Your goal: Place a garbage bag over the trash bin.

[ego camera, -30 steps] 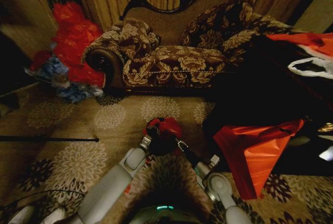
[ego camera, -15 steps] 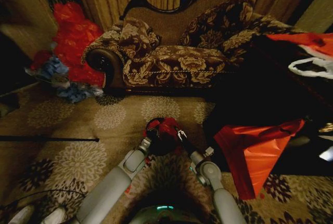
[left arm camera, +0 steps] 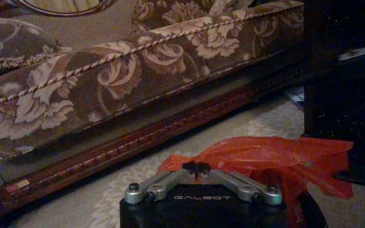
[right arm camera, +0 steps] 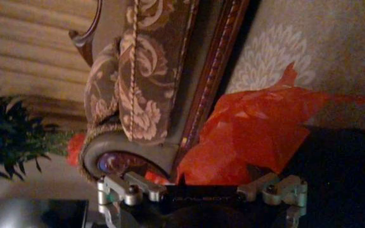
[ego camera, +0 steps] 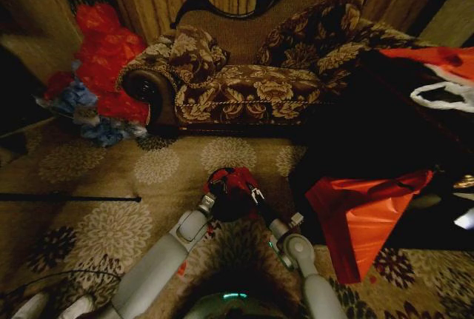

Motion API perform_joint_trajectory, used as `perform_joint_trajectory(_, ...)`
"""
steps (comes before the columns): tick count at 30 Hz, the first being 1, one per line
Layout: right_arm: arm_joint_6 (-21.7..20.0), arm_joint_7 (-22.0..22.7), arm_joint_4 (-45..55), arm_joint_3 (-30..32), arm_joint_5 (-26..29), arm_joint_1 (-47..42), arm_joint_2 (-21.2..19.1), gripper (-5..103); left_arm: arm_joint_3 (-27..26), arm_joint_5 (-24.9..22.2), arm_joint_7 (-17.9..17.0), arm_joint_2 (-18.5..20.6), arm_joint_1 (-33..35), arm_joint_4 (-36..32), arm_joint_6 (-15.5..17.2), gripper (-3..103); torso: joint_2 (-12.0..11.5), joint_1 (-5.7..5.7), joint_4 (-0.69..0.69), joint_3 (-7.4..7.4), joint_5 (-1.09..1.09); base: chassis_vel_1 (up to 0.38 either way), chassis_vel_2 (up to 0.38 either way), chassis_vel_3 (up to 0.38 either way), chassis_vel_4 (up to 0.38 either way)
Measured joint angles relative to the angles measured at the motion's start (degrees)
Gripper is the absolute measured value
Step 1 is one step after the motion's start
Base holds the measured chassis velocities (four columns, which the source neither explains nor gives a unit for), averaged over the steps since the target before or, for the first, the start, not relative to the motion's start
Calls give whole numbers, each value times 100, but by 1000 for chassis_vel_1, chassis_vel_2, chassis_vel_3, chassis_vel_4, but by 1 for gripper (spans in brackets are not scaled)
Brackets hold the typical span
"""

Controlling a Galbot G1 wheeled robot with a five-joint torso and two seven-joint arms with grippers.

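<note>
Down on the flower-patterned carpet, just before the brocade sofa (ego camera: 244,86): small round black cylindrical trash bin (ego camera: 231,204), with the thin shiny red plastic garbage bag (ego camera: 233,180) bunched over its mouth and not yet spread down the sides. Left gripper (ego camera: 210,195) against the bin's left rim; in the left wrist view (left arm camera: 197,167), fingertips pinched together on a fold of red film. Right gripper (ego camera: 255,195) at the right rim; in the right wrist view (right arm camera: 184,179) fingers wide open, not gripping the bag.

Likely trouble from here: film tearing if pulled hard against the rim; pinched fold slipping free, being so thin and slick; light bin tipping or sliding on the carpet under uneven pulls from the two sides; bag springing back into a crumple if released before its hem passes below the rim.
</note>
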Motion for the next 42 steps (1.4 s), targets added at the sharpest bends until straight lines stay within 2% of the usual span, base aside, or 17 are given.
perform_joint_trajectory(8,168,77,-333,99,140,319,351,100,17,-3,35,-25,-16,34,-30,0,0,0,0,0,0,0,0,0,0)
perform_joint_trajectory(20,301,-92,-537,134,46,558,397,100,25,57,164,-96,88,-6,-74,0,0,0,0,0,0,0,0,0,0)
perform_joint_trajectory(21,312,-150,-543,146,34,566,401,103,24,81,200,-99,102,-6,-84,0,0,0,0,0,0,0,0,0,0)
perform_joint_trajectory(22,320,-233,-556,151,-4,568,400,99,22,97,239,-103,118,-3,-102,0,0,0,0,0,0,0,0,0,0)
perform_joint_trajectory(24,329,-302,-572,151,-46,568,396,99,17,109,282,-108,132,0,-121,0,0,0,0,0,1,0,0,0,0)
perform_joint_trajectory(27,349,-498,-607,150,-206,552,373,87,7,149,378,-127,181,4,-181,0,0,0,0,0,0,0,0,0,0)
perform_joint_trajectory(29,352,-529,-614,148,-238,550,369,87,7,165,385,-127,191,4,-186,0,0,0,0,0,0,0,0,0,0)
perform_joint_trajectory(30,355,-595,-632,139,-324,546,354,77,7,228,387,-127,219,0,-194,0,0,0,0,0,0,0,0,0,0)
perform_joint_trajectory(33,356,-666,-661,121,-429,545,342,65,7,255,395,-116,241,-7,-282,11,0,0,0,0,0,0,0,0,0)
perform_joint_trajectory(34,356,-697,-680,108,-487,549,337,65,7,255,415,-106,241,-9,-336,16,0,0,0,0,0,0,0,0,0)
perform_joint_trajectory(35,356,-697,-680,108,-487,549,337,65,7,255,415,-106,241,-9,-336,16,0,0,0,0,0,0,0,0,0)
perform_joint_trajectory(38,357,-851,-778,75,-748,592,295,49,-37,47,722,-55,232,-129,-421,32,0,0,0,0,0,0,0,0,0)
perform_joint_trajectory(39,357,-851,-778,75,-748,592,295,49,-37,47,722,-55,232,-129,-421,32,0,0,0,0,0,0,0,0,0)
perform_joint_trajectory(40,361,-897,-814,75,-832,610,276,43,-59,-112,831,-25,225,-209,-435,38,0,0,0,0,0,0,0,0,0)
perform_joint_trajectory(41,366,-942,-837,77,-907,617,255,38,-72,-219,876,-3,221,-260,-448,38,0,0,0,0,1,0,0,0,0)
perform_joint_trajectory(42,366,-942,-837,77,-907,617,255,38,-72,-219,876,-3,221,-260,-448,38,0,0,0,0,1,0,0,0,0)
